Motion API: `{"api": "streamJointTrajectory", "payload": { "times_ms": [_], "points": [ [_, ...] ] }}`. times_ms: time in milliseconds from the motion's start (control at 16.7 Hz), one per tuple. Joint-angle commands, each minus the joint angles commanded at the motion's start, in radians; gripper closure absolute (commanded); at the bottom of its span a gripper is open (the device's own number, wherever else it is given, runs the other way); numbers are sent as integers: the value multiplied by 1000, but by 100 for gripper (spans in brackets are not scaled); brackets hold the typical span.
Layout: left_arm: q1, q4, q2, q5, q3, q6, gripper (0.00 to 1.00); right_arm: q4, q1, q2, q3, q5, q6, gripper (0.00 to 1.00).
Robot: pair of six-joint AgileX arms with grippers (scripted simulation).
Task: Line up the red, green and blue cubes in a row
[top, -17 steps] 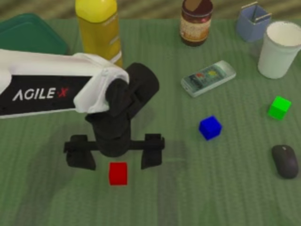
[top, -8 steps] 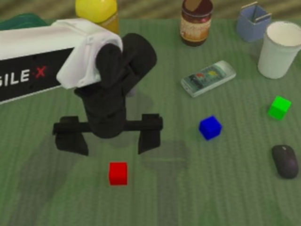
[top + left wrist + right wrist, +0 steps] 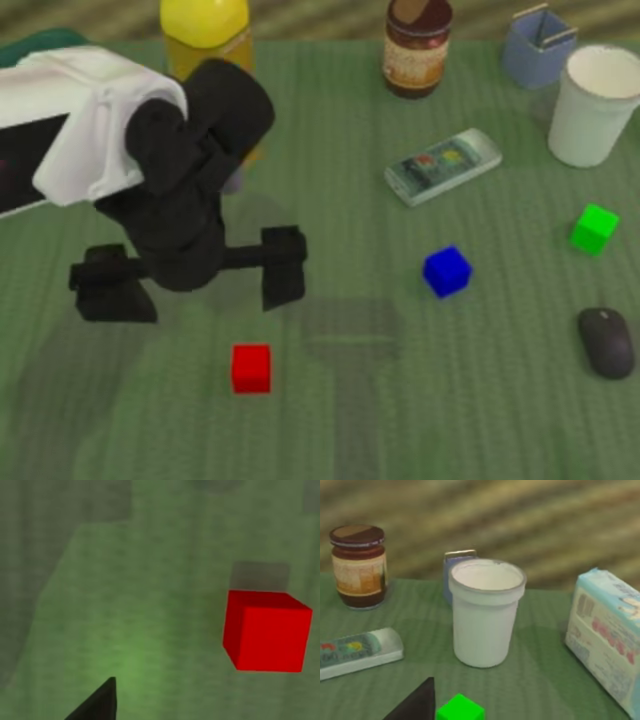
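Observation:
The red cube (image 3: 251,368) rests on the green cloth in front of centre, and in the left wrist view the red cube (image 3: 267,630) lies off to one side of the one fingertip (image 3: 100,705) that shows. My left gripper (image 3: 197,298) hangs open up and to the left of it, holding nothing. The blue cube (image 3: 446,271) sits right of centre and the green cube (image 3: 594,228) lies near the right edge. My right arm is outside the top view. Its wrist view shows one dark finger (image 3: 417,705) just beside the green cube (image 3: 460,711), with nothing gripped.
A black mouse (image 3: 605,342) lies in front of the green cube. A phone (image 3: 443,166), a brown jar (image 3: 417,45), a white cup (image 3: 594,105), a blue-grey box (image 3: 539,45) and a yellow bottle (image 3: 205,45) stand at the back. A tissue pack (image 3: 610,635) stands beside the cup.
My left gripper, open throughout, has pulled back up and to the left, away from the red cube. None of the cubes has moved.

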Motion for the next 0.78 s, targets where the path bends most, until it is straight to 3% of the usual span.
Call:
{"api": "streamJointTrajectory", "payload": {
  "times_ms": [420, 780],
  "points": [
    [232, 282, -546, -8, -417, 102, 0, -355, 26, 648, 548, 5, -243, 0],
    [440, 578, -1106, -2, -846, 313, 0, -715, 54, 1352, 1070, 12, -484, 0]
  ]
}}
